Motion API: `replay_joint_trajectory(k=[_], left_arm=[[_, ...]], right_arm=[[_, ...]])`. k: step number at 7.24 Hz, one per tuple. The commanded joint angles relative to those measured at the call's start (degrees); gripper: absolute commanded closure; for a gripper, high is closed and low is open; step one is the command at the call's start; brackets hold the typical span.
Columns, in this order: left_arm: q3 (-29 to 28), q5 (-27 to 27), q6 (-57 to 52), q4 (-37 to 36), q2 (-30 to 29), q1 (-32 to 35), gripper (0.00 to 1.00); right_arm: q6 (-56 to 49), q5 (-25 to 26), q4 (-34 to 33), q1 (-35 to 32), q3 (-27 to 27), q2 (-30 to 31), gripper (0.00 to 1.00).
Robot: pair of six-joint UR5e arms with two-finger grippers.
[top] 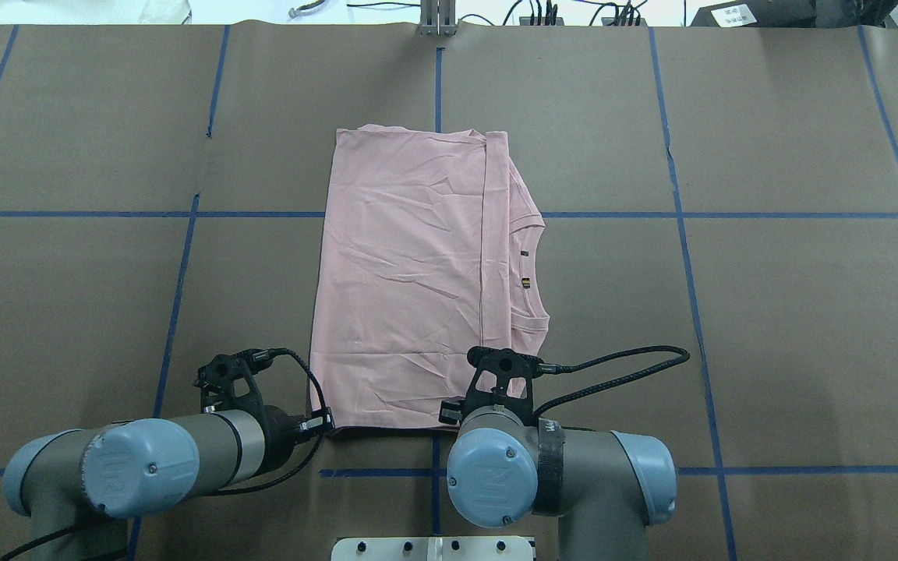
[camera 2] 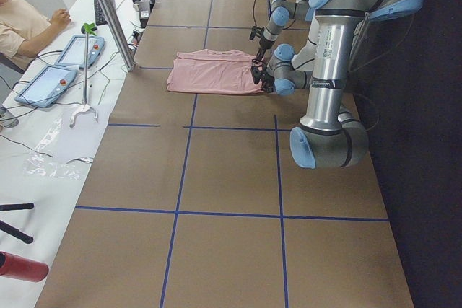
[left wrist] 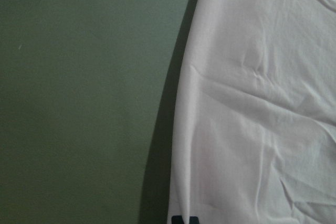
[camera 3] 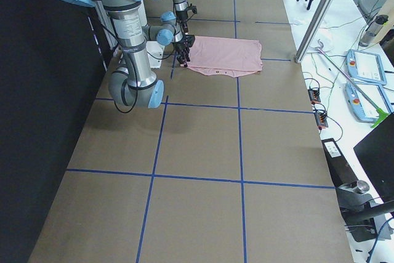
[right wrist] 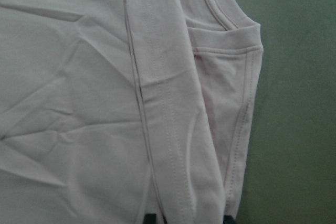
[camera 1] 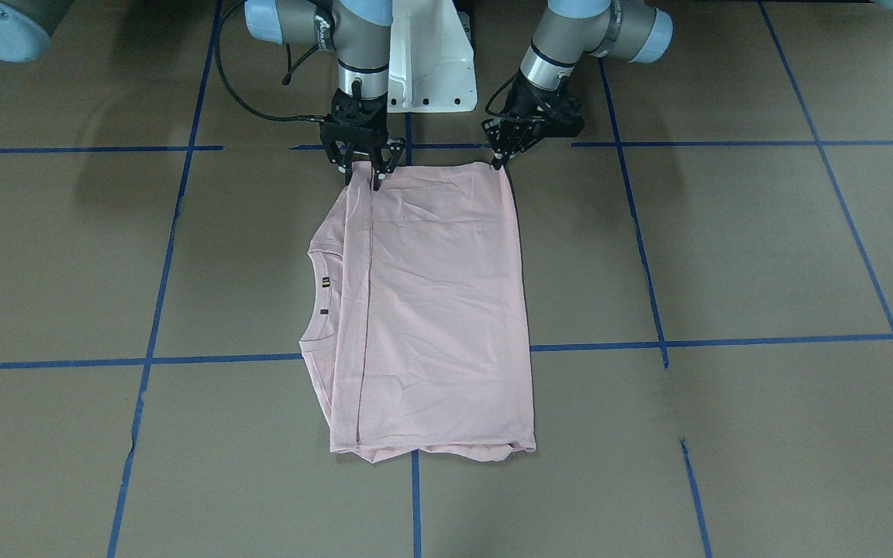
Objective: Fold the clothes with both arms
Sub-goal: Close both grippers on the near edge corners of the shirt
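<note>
The pale pink T-shirt (camera 1: 431, 310) lies folded into a long rectangle on the brown table, collar and small dark tag (camera 1: 325, 281) on my right side. It also shows from overhead (top: 410, 273). My right gripper (camera 1: 363, 172) is open, its fingertips either side of the shirt's near edge by the folded hem (right wrist: 157, 129). My left gripper (camera 1: 499, 161) sits at the shirt's other near corner. In the left wrist view its tips (left wrist: 185, 219) are together on the shirt's edge (left wrist: 252, 119). The printed front is hidden.
The white pedestal base (camera 1: 431, 70) stands just behind both grippers. Blue tape lines (camera 1: 725, 341) grid the table. A side bench with tablets (camera 2: 43, 84), cables and a metal post (camera 2: 108, 12) runs along the far edge, where a person (camera 2: 22, 27) sits.
</note>
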State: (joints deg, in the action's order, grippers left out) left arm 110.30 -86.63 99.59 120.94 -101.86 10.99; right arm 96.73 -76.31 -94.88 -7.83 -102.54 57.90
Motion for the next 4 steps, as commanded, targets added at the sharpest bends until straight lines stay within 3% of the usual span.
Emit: replay_joint_trajectory(k=[1,4], left_arm=[[0.00,-0.03,-0.01,0.00,-0.09,0.00,1.00],[0.09,-0.21,-0.01,0.00,-0.18,0.00,1.00]], right_arm=[[0.92,0.02,0.14,0.00,0.06,-0.06,1.00],[0.92,0.02,0.23,-0.43,-0.64,-0.24,1.00]])
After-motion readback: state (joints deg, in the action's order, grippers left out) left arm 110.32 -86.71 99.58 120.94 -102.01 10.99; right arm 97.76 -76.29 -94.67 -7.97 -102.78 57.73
